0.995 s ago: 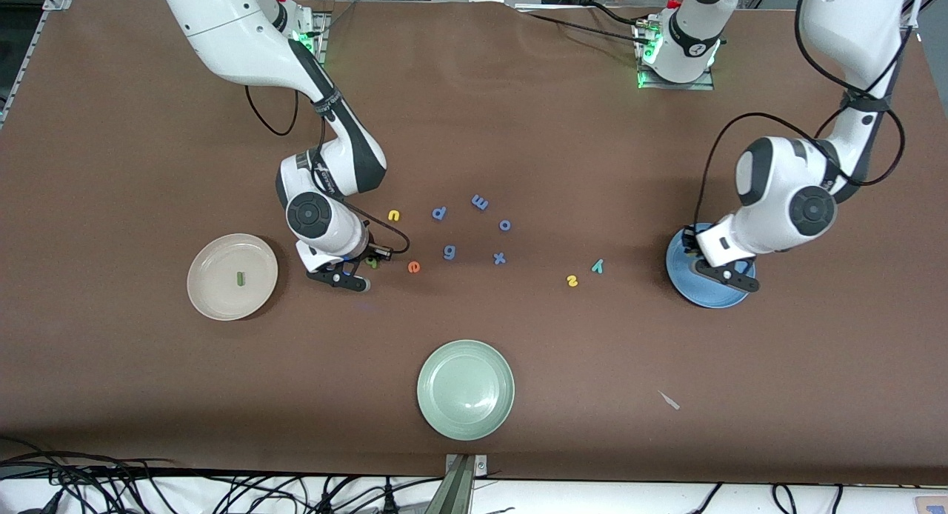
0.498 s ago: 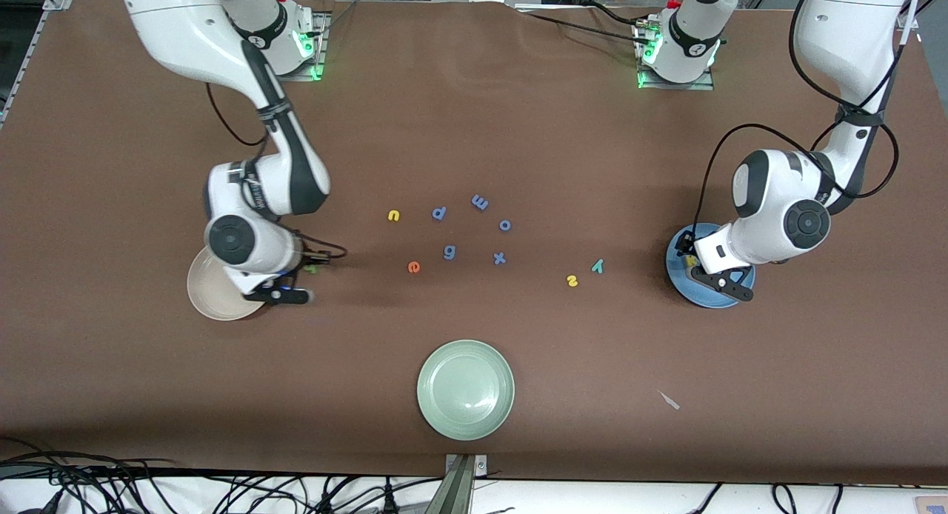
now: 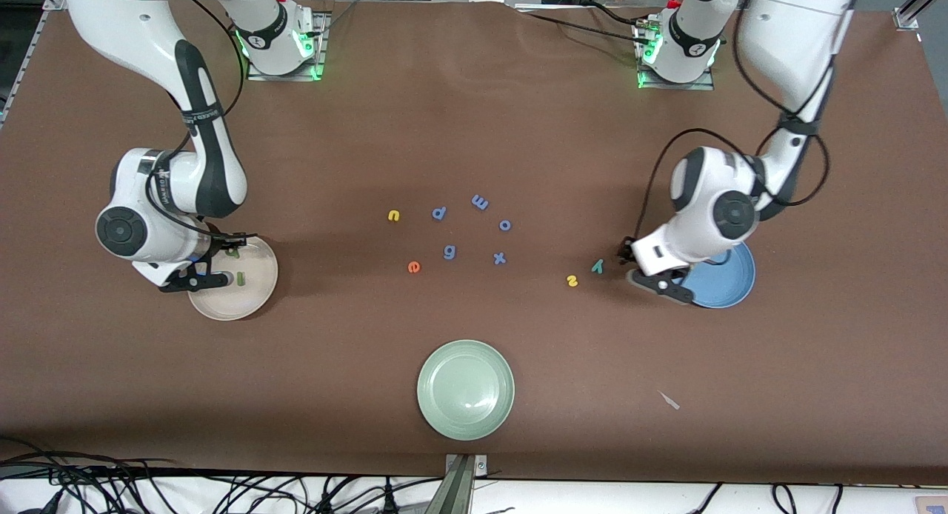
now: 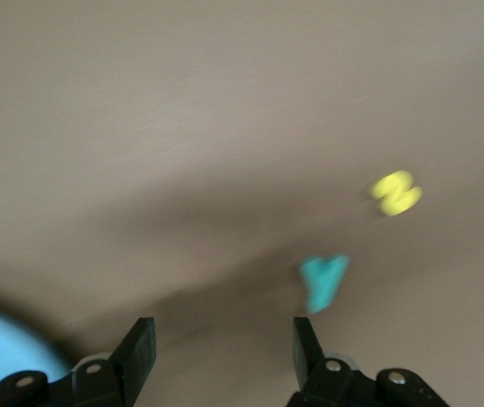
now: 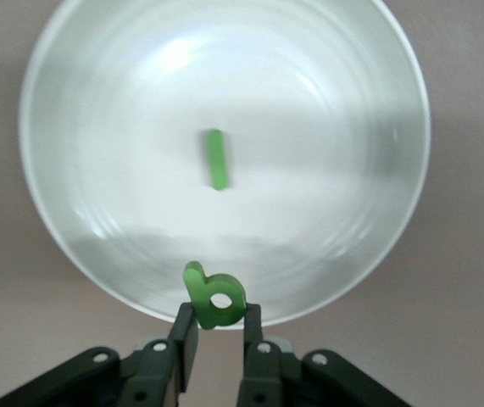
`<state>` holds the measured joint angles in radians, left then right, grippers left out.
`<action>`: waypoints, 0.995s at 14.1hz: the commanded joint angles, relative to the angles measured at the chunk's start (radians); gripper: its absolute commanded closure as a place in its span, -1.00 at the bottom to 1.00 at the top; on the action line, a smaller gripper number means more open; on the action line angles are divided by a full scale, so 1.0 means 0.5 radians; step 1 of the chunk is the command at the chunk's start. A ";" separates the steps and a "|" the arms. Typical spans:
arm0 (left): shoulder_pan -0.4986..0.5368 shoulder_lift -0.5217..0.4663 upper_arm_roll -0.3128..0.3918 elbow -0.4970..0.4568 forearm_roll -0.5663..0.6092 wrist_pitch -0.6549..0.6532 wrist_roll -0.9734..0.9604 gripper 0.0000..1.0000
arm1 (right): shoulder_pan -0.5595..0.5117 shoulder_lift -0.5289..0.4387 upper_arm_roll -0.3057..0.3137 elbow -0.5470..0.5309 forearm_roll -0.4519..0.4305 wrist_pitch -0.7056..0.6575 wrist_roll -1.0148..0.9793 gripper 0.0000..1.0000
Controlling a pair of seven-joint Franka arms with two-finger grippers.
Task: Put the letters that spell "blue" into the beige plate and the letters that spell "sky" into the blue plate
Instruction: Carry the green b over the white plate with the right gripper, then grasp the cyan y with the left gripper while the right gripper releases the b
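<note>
The right claw (image 5: 219, 332) hangs over the rim of the beige plate (image 3: 261, 292), clenched on the green b (image 5: 214, 298); the green l (image 5: 217, 158) lies in the plate below it. The left claw (image 4: 223, 343) stands released, empty, low over the bench (image 3: 474, 129) just beside the blue plate (image 3: 729, 288), with the teal y (image 4: 323, 281) just ahead of its fingertips and the yellow s (image 4: 396, 192) a little past that. The yellow u (image 3: 394, 215) and orange e (image 3: 414, 266) lie mid-bench, well apart from both claws.

Right hand (image 5: 219, 337) carried green b (image 5: 214, 298) over beige plate (image 3: 259, 292), left hand (image 4: 225, 348) opened, left blue plate (image 3: 729, 288) toward teal y (image 4: 322, 282)
</note>
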<state>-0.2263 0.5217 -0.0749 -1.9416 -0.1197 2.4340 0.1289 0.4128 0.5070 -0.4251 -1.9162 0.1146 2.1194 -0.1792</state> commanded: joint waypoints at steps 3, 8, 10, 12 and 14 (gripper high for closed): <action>-0.152 0.214 0.024 0.165 -0.015 0.151 -0.255 -0.48 | 0.036 -0.069 0.049 -0.024 0.029 -0.023 0.018 -1.00; -0.149 0.211 0.024 0.147 -0.006 0.151 -0.252 -0.43 | 0.061 -0.097 0.291 0.001 0.182 -0.079 0.453 -1.00; -0.152 0.196 0.024 0.110 -0.006 0.148 -0.255 -0.43 | 0.070 -0.112 0.399 0.004 0.185 -0.076 0.697 -1.00; -0.152 0.190 0.021 0.082 -0.006 0.148 -0.261 -0.43 | 0.073 -0.124 0.521 0.001 0.182 -0.051 0.882 -1.00; -0.155 0.190 0.021 0.055 -0.003 0.148 -0.246 -0.26 | 0.101 -0.136 0.620 -0.024 0.179 0.010 1.090 -1.00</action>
<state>-0.2993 0.6248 -0.0659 -1.8941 -0.1196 2.5115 0.0032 0.4550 0.4665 -0.1515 -1.9078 0.1928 2.1051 0.2821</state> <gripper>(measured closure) 0.282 0.000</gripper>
